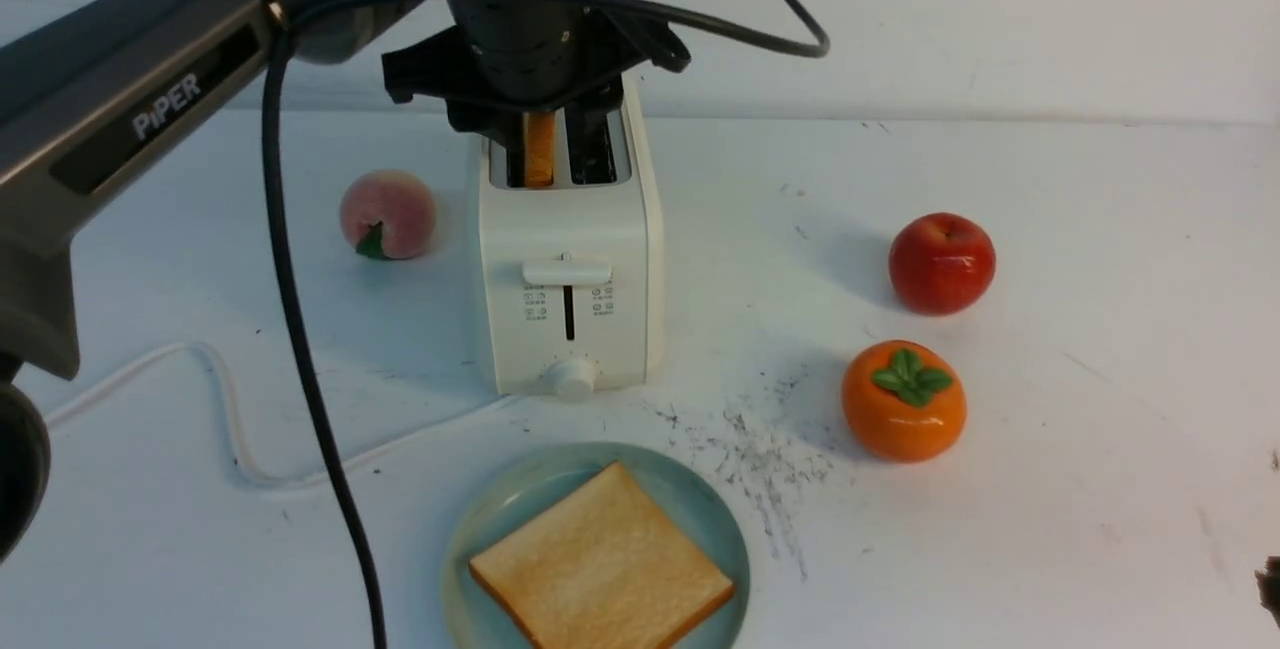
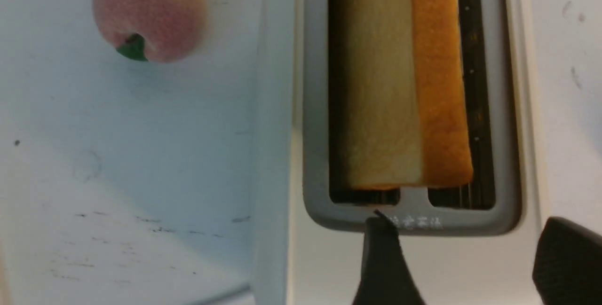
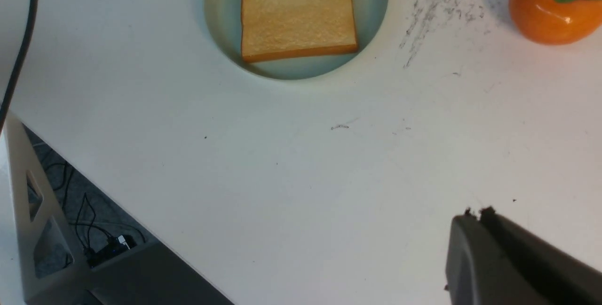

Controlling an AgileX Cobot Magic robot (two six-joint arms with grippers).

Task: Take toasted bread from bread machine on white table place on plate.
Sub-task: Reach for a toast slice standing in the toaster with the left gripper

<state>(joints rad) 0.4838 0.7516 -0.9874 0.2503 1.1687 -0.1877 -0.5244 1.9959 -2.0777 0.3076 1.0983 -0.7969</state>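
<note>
Two black fingers of the left gripper (image 2: 463,260) stand wide apart, right over the bread machine (image 2: 324,248). Near them, one toast (image 2: 385,107) pokes up from a slot, its crust edge close to the slot's rim. Beside the machine, away from the fingers, sits a peach (image 2: 150,13). Farther out, another toast (image 1: 605,564) lies on the plate (image 1: 715,529). The right gripper (image 3: 477,215) is shut, with bare white table (image 3: 301,192) between it and the plate.

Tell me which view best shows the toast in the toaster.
The left wrist view: it shows the toast's pale face and orange crust. The front view shows only a crust strip; the right wrist view shows none of it.
</note>
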